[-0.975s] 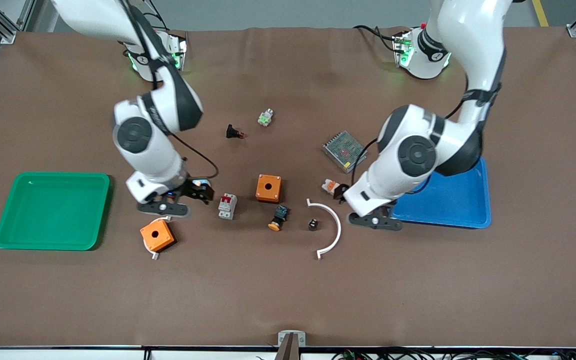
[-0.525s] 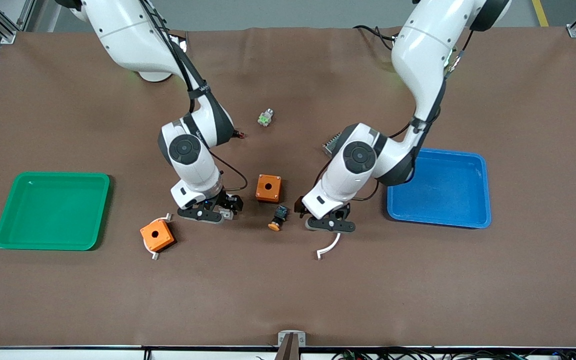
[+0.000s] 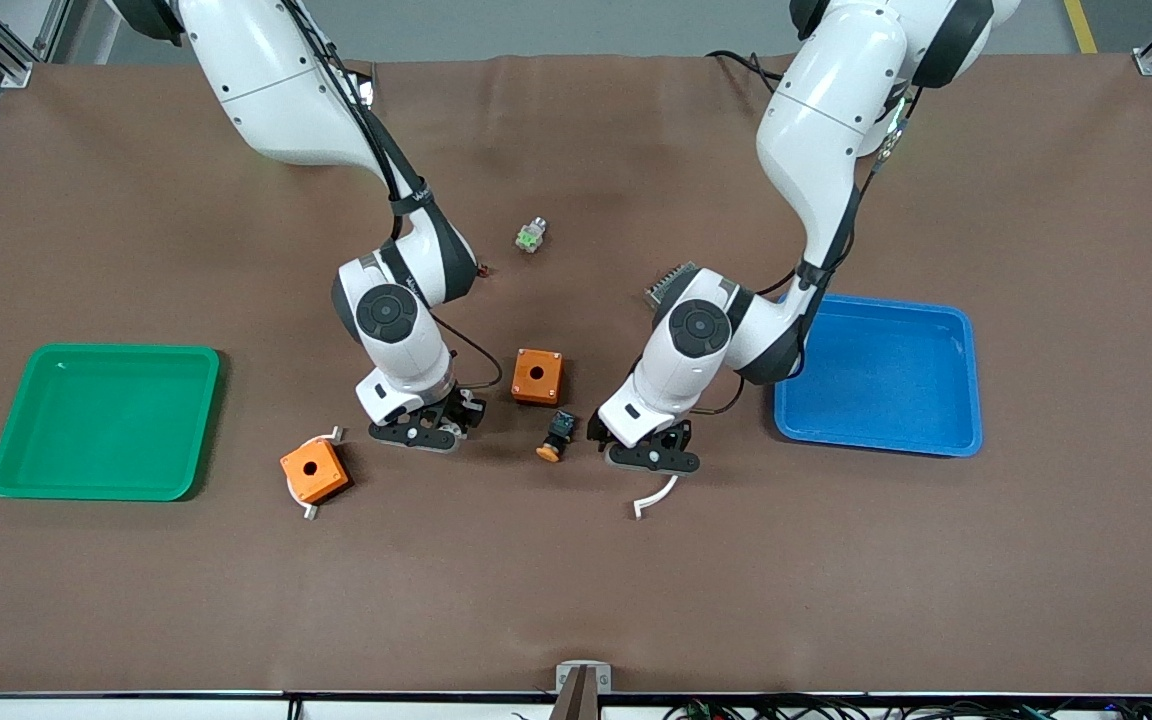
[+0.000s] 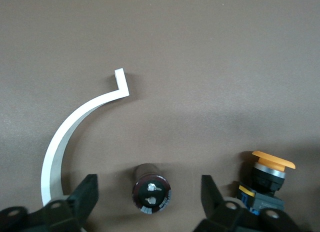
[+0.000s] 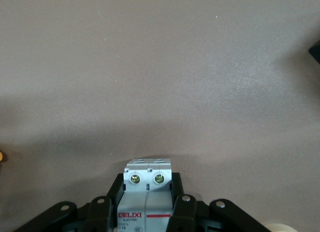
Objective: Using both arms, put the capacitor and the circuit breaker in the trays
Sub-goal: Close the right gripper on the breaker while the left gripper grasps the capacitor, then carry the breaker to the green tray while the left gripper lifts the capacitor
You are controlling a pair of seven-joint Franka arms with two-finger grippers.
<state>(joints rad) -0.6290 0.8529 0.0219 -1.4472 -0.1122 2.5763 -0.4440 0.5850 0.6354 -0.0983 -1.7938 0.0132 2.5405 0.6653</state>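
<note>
Table: brown-covered, carrying every item listed.
Green tray: lay at the right arm's end of the table.
Blue tray: lay at the left arm's end of the table.
Right gripper: was down at the table between the two orange boxes, its jaws closed against both sides of the circuit breaker.
Left gripper: was low over the capacitor, its jaws spread wide, one finger on each side and neither touching it.
Orange boxes: one sat between the two grippers, farther from the front camera; the other sat nearer that camera, toward the green tray.
White curved strip: lay on the table, partly under the left gripper.
Circuit breaker: white, red-striped, two screw terminals showing, stood on the table within the right jaws.
Orange-capped button: lay just beside the left gripper.
Capacitor: black cylinder, lay on the table between the left jaws, beside the strip.
</note>
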